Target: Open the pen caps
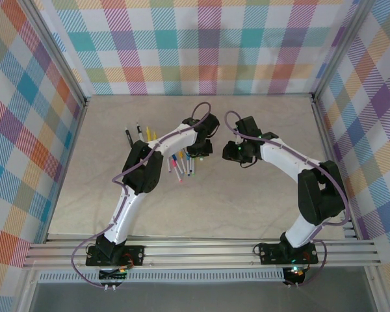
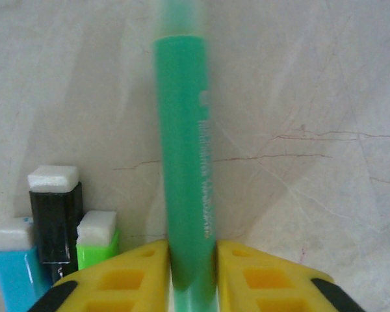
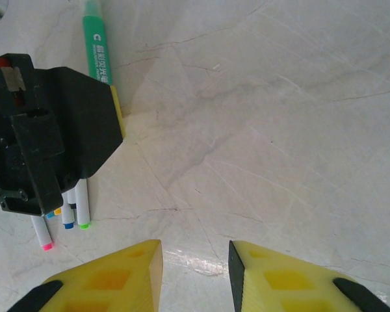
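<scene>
We pinch the green pen (image 2: 185,162) by its barrel in our left tool (image 2: 194,260), low over the tabletop (image 2: 312,97). Our right tool (image 3: 195,263) hangs nearby, fingers spread and empty. The other pens (image 1: 180,170) lie beside the left tool.

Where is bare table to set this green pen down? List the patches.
Free: the tabletop between the left arm and right arm, and the strip beside the far wall. Crowded: the pens clustered under the left pincer, which grips the green pen.
</scene>
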Controlling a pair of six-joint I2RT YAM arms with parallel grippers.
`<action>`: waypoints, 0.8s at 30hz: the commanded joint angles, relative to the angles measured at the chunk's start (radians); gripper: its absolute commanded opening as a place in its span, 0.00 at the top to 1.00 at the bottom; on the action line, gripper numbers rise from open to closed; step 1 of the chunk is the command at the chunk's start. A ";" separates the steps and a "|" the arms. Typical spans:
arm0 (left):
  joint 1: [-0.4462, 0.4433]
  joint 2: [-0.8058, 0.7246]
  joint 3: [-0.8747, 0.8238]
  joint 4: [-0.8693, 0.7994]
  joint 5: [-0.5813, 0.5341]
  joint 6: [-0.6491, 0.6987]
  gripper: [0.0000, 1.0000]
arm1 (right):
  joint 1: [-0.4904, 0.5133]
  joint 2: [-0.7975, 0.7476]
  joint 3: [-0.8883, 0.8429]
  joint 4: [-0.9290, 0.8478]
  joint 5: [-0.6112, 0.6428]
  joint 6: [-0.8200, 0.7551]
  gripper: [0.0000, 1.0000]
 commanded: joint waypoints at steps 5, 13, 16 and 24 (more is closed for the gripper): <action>-0.044 0.034 -0.031 -0.016 0.051 0.044 0.91 | -0.008 -0.028 -0.019 0.002 -0.011 0.009 0.66; -0.077 -0.035 -0.136 0.004 0.095 0.109 1.00 | -0.010 -0.034 -0.021 -0.005 -0.009 0.012 0.66; -0.097 -0.071 -0.182 0.000 0.131 0.145 0.99 | -0.010 -0.029 -0.015 -0.010 -0.011 0.014 0.66; -0.111 -0.076 -0.185 -0.059 0.102 0.179 0.73 | -0.010 -0.006 0.009 -0.014 -0.009 0.013 0.66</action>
